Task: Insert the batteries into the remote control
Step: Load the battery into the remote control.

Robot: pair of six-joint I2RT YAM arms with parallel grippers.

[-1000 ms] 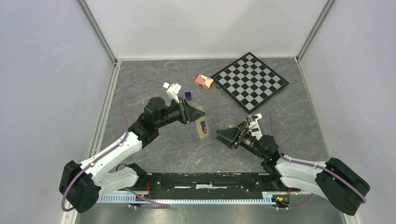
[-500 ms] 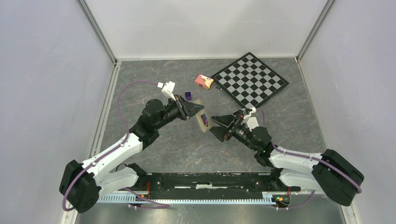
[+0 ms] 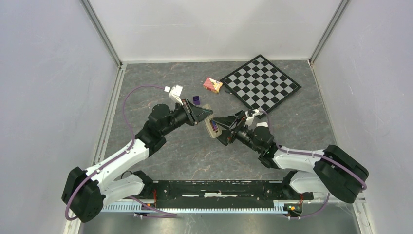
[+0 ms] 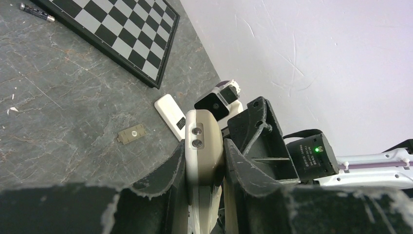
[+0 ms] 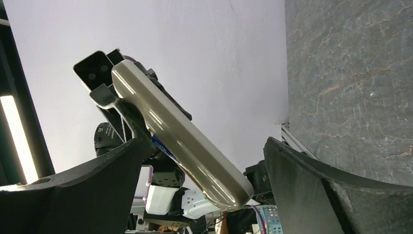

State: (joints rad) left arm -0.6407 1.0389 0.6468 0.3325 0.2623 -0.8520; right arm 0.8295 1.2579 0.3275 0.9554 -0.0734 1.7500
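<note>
My left gripper (image 3: 206,117) is shut on the olive-grey remote control (image 3: 212,126) and holds it above the table, its open bay facing up with a purple-blue battery (image 3: 213,128) inside. In the left wrist view the remote control's end (image 4: 203,146) is pinched between my fingers. My right gripper (image 3: 224,130) is open, its jaws standing on either side of the remote control's free end (image 5: 181,139) without touching it. A blue battery label (image 5: 160,144) shows at the remote's upper edge. Another battery (image 4: 36,12) lies on the table beside the chessboard.
A chessboard (image 3: 260,84) lies at the back right, with a small red-orange box (image 3: 213,85) and a purple cube (image 3: 196,100) near it. A white remote (image 4: 170,116) and a loose olive battery cover (image 4: 131,134) lie on the grey table below the grippers.
My right arm has swung left and forward until its open jaws flank the remote's free end. My left arm lifted the remote slightly, then held still.
</note>
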